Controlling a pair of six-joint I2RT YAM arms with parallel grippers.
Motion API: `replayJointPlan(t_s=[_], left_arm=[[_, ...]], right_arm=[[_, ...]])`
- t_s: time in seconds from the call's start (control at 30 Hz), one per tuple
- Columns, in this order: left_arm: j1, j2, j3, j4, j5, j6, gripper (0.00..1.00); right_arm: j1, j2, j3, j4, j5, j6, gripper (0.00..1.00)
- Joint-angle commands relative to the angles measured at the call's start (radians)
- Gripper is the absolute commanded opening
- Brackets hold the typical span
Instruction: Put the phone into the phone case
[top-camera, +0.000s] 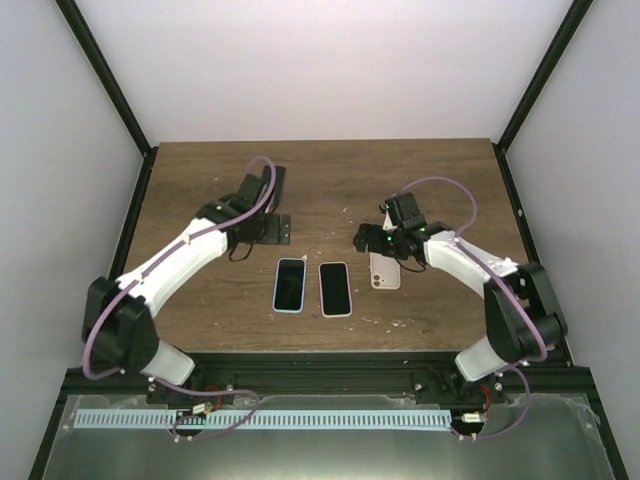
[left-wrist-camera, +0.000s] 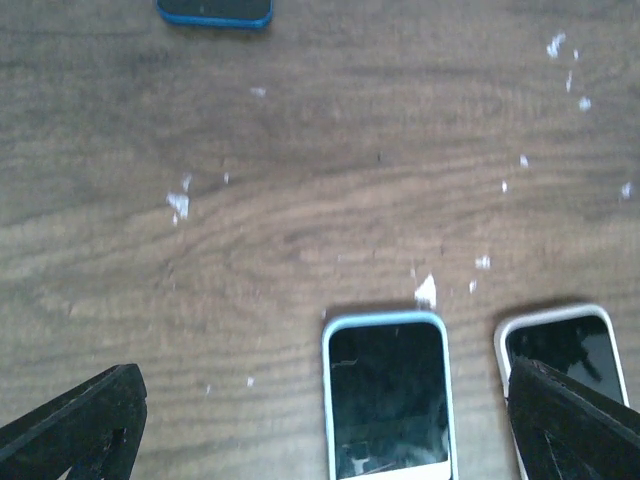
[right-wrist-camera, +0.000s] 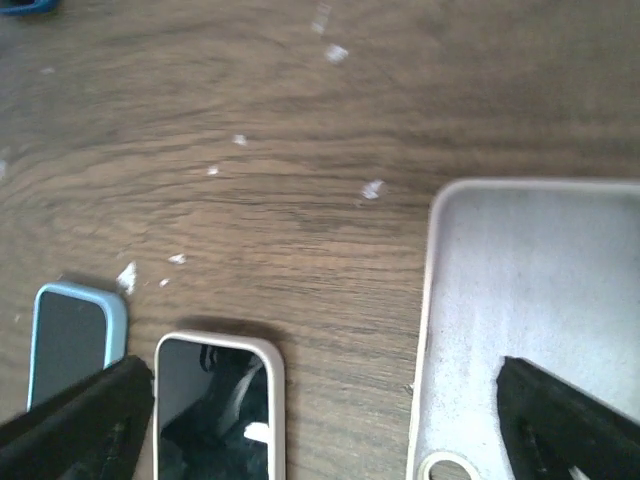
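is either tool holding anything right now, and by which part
Nothing is held. The left tool is open, and the right tool hangs open above the empty phone case, not gripping it.

Blue-cased phone (left-wrist-camera: 388, 400) and white-cased phone (left-wrist-camera: 560, 345) side by side on wooden table (left-wrist-camera: 300, 200)

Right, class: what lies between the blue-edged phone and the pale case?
Between the blue-edged phone and the pale case lies the pale-rimmed phone, seen in the top view.
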Motion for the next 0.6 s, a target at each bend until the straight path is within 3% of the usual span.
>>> replayJointPlan(t_s=[0.0, 0.33, 0.57], left_arm=[[0.048, 0.140, 0.123, 0.041, -0.011, -0.002, 1.00], [0.203, 0.471, 0.356, 0.105, 0.018, 0.059, 0.97], [0.245, 0.631, 0.524, 0.109, 0.034, 0.133, 0.99]], right_arm=[[0.008, -0.112, -0.012, -0.021, -0.031, -0.037, 1.00], [0.008, -0.317, -0.044, -0.009, -0.044, -0.070, 1.00], [0.009, -0.330, -0.040, 0.005, -0.058, -0.069, 1.00]])
